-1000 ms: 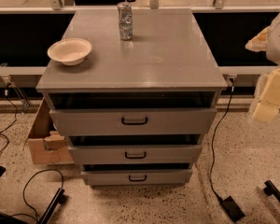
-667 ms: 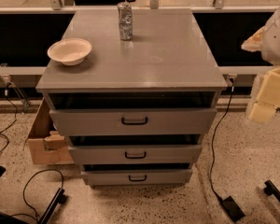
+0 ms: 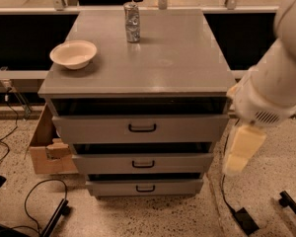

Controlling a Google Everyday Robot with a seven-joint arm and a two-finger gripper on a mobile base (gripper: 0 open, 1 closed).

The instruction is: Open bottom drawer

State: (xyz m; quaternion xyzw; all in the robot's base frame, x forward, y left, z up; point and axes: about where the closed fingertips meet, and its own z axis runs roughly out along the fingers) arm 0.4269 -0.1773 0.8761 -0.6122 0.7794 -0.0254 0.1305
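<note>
The grey cabinet (image 3: 138, 63) has three drawers stacked in front. The bottom drawer (image 3: 113, 187) is the lowest one, with a flat grey front and a small black loop handle (image 3: 145, 188). It stands about flush with the drawers above. The middle drawer (image 3: 103, 163) and the top drawer (image 3: 98, 128) sit above it. My gripper (image 3: 241, 152) is a cream part hanging from the white arm (image 3: 276, 83). It is to the right of the cabinet, level with the middle drawer, and touches nothing.
A cream bowl (image 3: 73, 54) and a silver can (image 3: 132, 22) stand on the cabinet top. A cardboard box (image 3: 47, 149) sits on the floor at the cabinet's left. Black cables (image 3: 37, 196) and a plug (image 3: 245, 220) lie on the speckled floor.
My arm and gripper have moved left and down, closer to the cabinet's right side. The drawers, bowl and can have not moved.
</note>
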